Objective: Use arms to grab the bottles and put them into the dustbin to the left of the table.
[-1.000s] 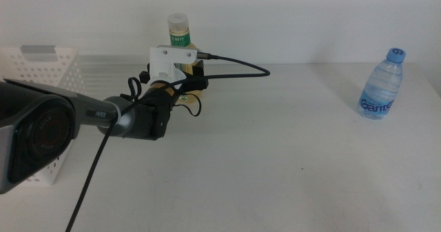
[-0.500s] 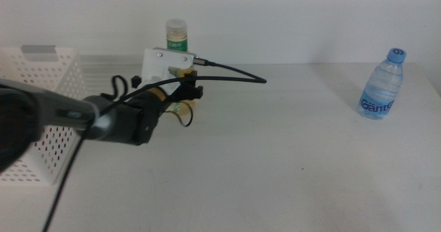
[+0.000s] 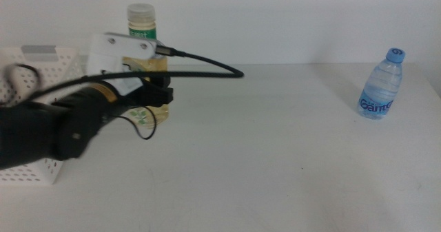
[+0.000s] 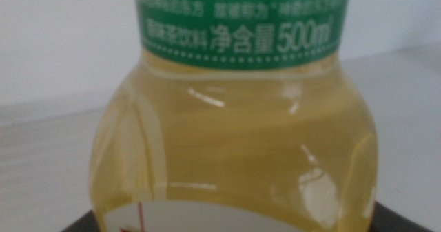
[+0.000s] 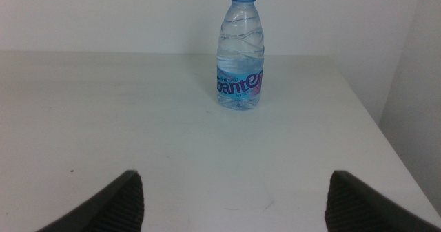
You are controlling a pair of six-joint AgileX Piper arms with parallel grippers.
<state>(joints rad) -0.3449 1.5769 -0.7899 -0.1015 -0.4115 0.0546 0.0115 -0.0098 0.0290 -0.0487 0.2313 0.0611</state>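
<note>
White table (image 3: pixel 275 156), plain wall behind. Left gripper (image 3: pixel 155 94) clamped on the tea bottle (image 3: pixel 142 36), lifted at far left beside the dustbin (image 3: pixel 27 67); carry upright past the rim before release. Dustbin contents: not visible. Right gripper (image 5: pixel 231 197) spread apart, facing the water bottle (image 5: pixel 240 53), far right.

The left arm (image 3: pixel 62 125) is motion-blurred and covers the tea bottle's (image 3: pixel 142 36) lower body and part of the dustbin (image 3: pixel 27 67); the left wrist view cuts off the bottle's cap and base, hiding the left tool
</note>
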